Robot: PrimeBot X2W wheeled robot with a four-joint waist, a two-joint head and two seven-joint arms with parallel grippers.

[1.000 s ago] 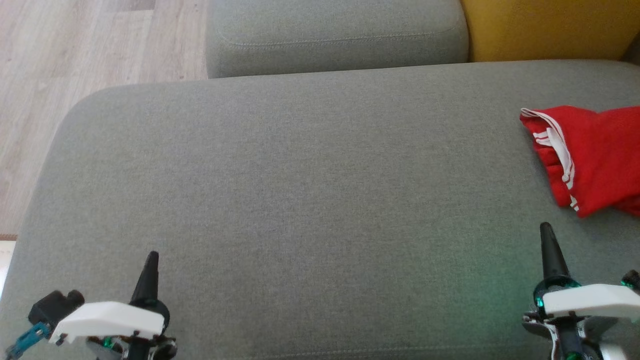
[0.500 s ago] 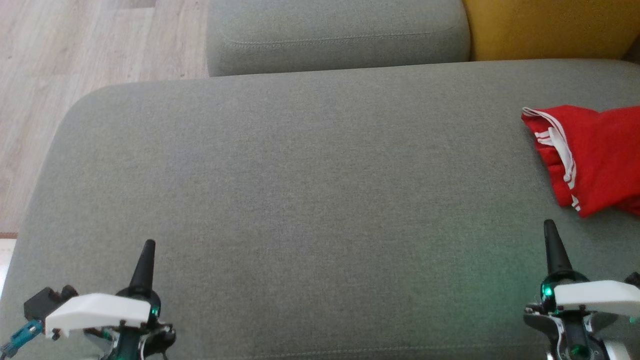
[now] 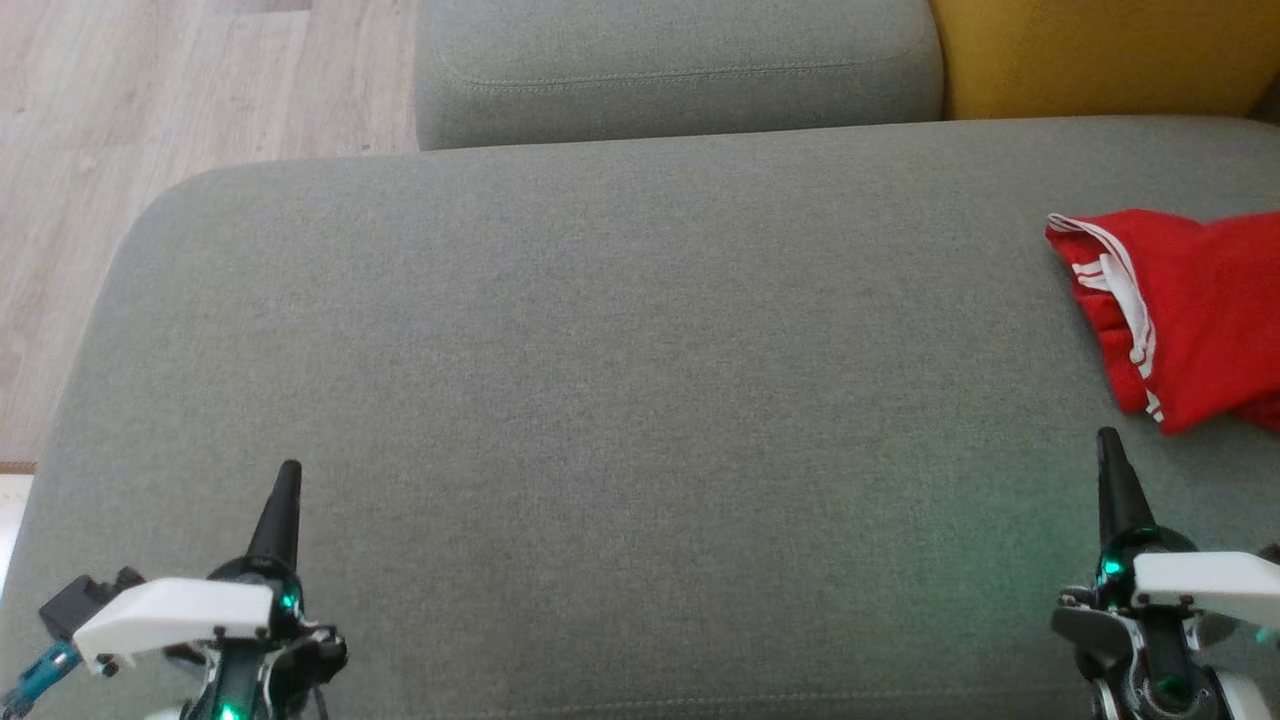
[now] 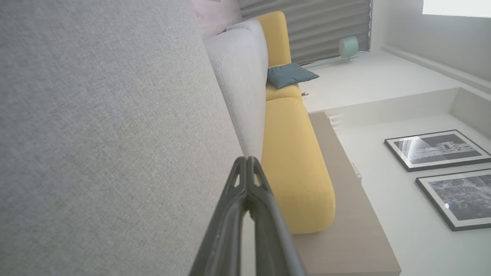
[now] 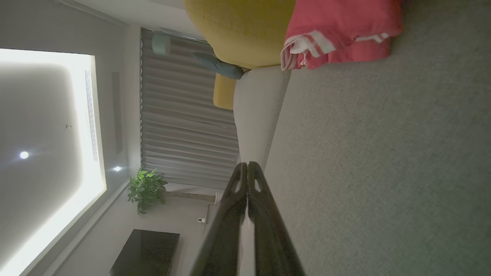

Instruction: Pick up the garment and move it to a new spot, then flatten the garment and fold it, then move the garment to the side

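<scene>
The garment (image 3: 1190, 310) is laid on the sofa (image 3: 600, 380) at 3 o'clock. The left gripper (image 3: 288, 470) at 7 and the right gripper (image 3: 1106, 438) at 5 are seen closed, empty.

Red garment (image 3: 1190, 310) at right edge of grey cushion (image 3: 640, 350); left gripper (image 3: 289, 470), right gripper (image 3: 1106, 437) low, fingers together, empty.

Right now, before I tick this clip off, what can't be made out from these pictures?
- Red garment: the head view's right edge cuts it off, and so does the right wrist view's top edge, so its kind and full shape are unclear.
- Framed pictures: in the left wrist view, too small and soft to tell what they show.
</scene>
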